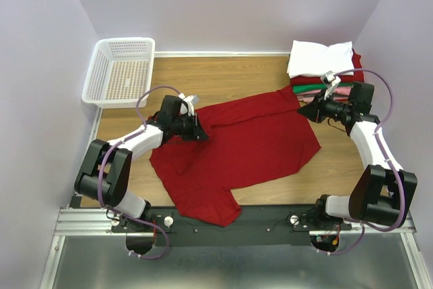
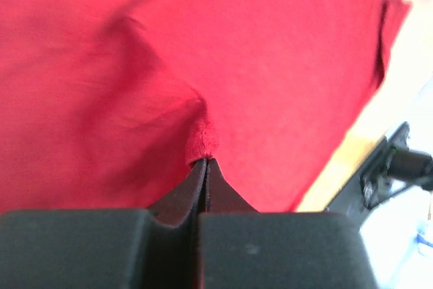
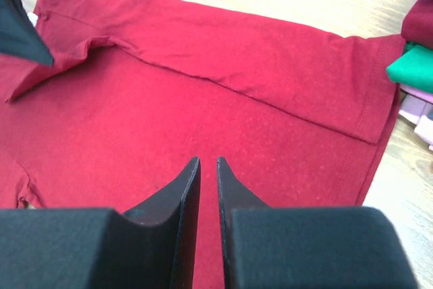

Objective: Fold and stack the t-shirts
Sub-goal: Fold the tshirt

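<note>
The large dark red t-shirt (image 1: pixel 243 147) lies spread on the wooden table, partly folded along its far edge. My left gripper (image 1: pixel 200 132) is shut on a pinch of the shirt's left part (image 2: pixel 203 141), its jaws pressed together (image 2: pixel 205 160). My right gripper (image 1: pixel 308 108) hovers over the shirt's right edge (image 3: pixel 270 99); its jaws (image 3: pixel 208 160) stand a narrow gap apart with no cloth between them. A stack of folded shirts sits at the back right: white (image 1: pixel 319 57) on top, dark red (image 1: pixel 356 65), green (image 1: pixel 314 89) and pink (image 1: pixel 342 91) below.
A white plastic mesh basket (image 1: pixel 122 71) stands at the back left corner. The folded stack's green edge (image 3: pixel 414 69) lies just right of the right gripper. Bare wood (image 1: pixel 223 79) shows behind the shirt. The black rail (image 1: pixel 270 218) with the arm bases runs along the near edge.
</note>
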Motion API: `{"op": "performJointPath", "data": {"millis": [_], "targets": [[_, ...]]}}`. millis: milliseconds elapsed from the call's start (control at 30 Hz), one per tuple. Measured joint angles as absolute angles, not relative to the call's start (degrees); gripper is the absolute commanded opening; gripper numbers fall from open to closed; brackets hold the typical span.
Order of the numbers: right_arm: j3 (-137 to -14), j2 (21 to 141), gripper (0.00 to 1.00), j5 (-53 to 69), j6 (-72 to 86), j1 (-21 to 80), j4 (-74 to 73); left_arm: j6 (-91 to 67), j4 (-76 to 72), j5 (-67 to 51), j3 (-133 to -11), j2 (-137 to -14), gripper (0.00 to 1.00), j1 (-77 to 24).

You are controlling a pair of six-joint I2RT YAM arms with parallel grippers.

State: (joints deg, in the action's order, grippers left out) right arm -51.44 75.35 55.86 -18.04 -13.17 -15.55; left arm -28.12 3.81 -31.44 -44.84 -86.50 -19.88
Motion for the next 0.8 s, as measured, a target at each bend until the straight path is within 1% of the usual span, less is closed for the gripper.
{"op": "performJointPath", "data": {"millis": [33,67,100,133,233,300,333,367,400,433,467,500,567,667,767,800], "targets": [[-51.44,75.35,0.22,55.86,-18.04,-13.28,-15.55,-28.23,3.64,-31.88,-44.64,-86.72,0.27,-20.84],[-51.44,75.35,0.22,55.86,-18.04,-13.34,-15.55,-28.25,3.44,-32.23,-44.51,-86.98,0.33,-21.52],[-51.44,75.35,0.22,55.88,-18.04,-13.41,-15.55,-27.94,3.33,-32.60,-44.36,-87.59,0.37,-22.37],[-51.44,75.35,0.22,55.86,-18.04,-13.45,-15.55,-27.90,3.36,-32.71,-44.21,-88.09,0.44,-23.29],[-51.44,75.35,0.22,55.86,-18.06,-13.58,-15.55,-27.64,5.13,-31.86,-44.12,-88.25,0.51,-24.49],[-51.44,75.35,0.22,55.88,-18.06,-13.63,-15.55,-27.31,7.73,-28.40,-44.42,-86.39,0.58,-24.86],[-51.42,75.35,0.22,55.88,-18.09,-13.63,-15.55,-27.11,9.58,-25.65,-45.01,-84.86,0.61,-24.86],[-51.40,75.35,0.22,55.88,-18.09,-13.65,-15.55,-26.96,11.05,-23.18,-45.71,-83.13,0.67,-24.86],[-51.35,75.35,0.22,55.92,-18.09,-13.63,-15.55,-26.87,12.43,-20.82,-46.61,-81.36,0.70,-24.86],[-51.33,75.35,0.22,55.90,-18.11,-13.65,-15.59,-26.59,13.39,-18.06,-47.48,-79.44,0.75,-24.75],[-51.31,75.35,0.22,55.90,-18.11,-13.65,-15.57,-26.37,14.02,-15.20,-48.47,-76.84,0.78,-24.64],[-51.31,75.35,0.22,55.90,-18.11,-13.65,-15.59,-26.20,14.11,-12.99,-49.04,-74.13,0.81,-24.36],[-51.29,75.35,0.22,55.83,-18.11,-13.67,-15.59,-26.20,13.85,-8.19,-49.28,-68.66,0.83,-23.46],[-51.29,75.55,0.22,55.77,-18.11,-13.85,-15.57,-26.83,11.81,-4.86,-47.24,-61.98,0.83,-19.09],[-51.29,76.20,0.23,55.29,-18.09,-13.98,-15.59,-28.27,9.37,-5.50,-41.85,-59.05,0.81,-11.27],[-51.29,76.34,0.23,55.18,-18.09,-13.98,-15.59,-28.77,8.97,-5.96,-39.18,-59.02,0.80,-7.03]]}}
